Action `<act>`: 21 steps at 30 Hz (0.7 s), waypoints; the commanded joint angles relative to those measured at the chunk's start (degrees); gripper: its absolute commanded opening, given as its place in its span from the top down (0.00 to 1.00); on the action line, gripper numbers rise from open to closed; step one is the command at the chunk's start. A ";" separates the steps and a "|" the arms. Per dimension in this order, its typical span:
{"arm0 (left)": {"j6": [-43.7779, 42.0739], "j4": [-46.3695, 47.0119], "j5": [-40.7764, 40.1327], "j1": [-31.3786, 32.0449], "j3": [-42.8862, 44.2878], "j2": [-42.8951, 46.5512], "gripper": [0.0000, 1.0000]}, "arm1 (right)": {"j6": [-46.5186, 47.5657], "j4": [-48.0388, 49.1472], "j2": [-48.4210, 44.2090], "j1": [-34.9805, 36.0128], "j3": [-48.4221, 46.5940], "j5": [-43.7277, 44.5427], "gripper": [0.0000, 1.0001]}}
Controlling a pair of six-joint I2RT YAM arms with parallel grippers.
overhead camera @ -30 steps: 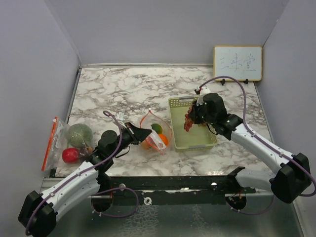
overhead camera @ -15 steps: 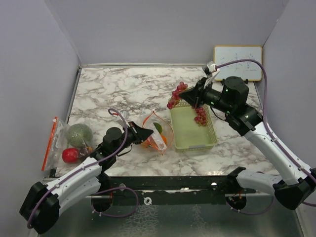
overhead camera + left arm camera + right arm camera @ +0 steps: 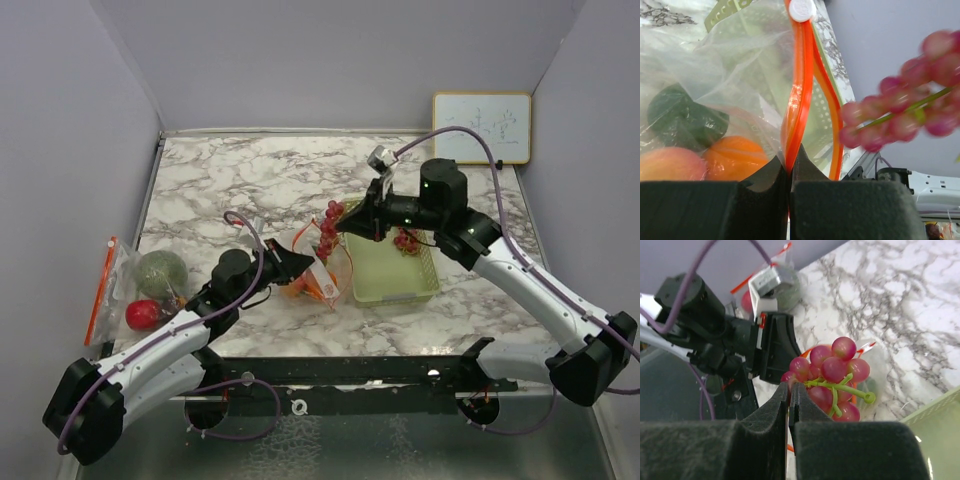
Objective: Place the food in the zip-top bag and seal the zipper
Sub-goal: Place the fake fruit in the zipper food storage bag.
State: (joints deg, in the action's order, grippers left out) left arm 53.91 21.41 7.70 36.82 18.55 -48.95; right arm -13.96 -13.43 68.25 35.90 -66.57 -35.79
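- Right tool [image 3: 347,225] is shut tight on the green stem of a bunch of red grapes [image 3: 832,367].
- From the top, the grapes hang in the air, just over the open mouth of the zip-top bag [image 3: 325,268].
- The right arm reaches across the pale green tray [image 3: 385,285] to get there.
- Some more red grapes [image 3: 406,240] show under that arm, by the tray. I cannot tell if they lie in the tray or hang.
- Left tool [image 3: 789,165] is shut too. It pinches the orange zipper strip [image 3: 799,100] of the bag and holds that edge up.
- The white slider [image 3: 802,9] sits at the far end of the strip.
- The two sides of the strip are apart, so the bag is open at the top.
- Inside the bag lie an orange fruit [image 3: 735,157], a peach fruit [image 3: 670,162] and a dark green fruit [image 3: 682,120]. They touch each other.
- The bag sits on the marble desk [image 3: 250,180], between the left tool and the tray.
- Far off at the left edge of the desk is a second clear bag [image 3: 103,285] with a red strip.
- A big grey-green melon [image 3: 161,272] and a red fruit [image 3: 143,314] are with that bag, side by side. I cannot tell if they are inside it or on top.
- A small whiteboard [image 3: 481,127] leans on the back wall at the right.
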 commanded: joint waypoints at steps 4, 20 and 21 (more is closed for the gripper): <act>-2.05 -1.37 3.86 -0.30 5.42 -1.79 1.00 | 8.72 -6.92 5.01 5.81 0.55 6.61 0.98; -4.23 -6.50 7.79 -0.37 10.47 -4.07 1.00 | 6.50 -7.95 2.46 8.27 1.38 35.24 0.03; -4.16 -6.60 7.89 -0.38 10.46 -4.11 1.00 | 5.11 -9.33 2.49 8.28 0.79 40.57 0.00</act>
State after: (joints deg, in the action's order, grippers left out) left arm 50.59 14.48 14.11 36.53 27.88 -52.80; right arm -4.38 -23.05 74.54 43.90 -66.04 -11.09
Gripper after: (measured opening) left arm 0.011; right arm 0.914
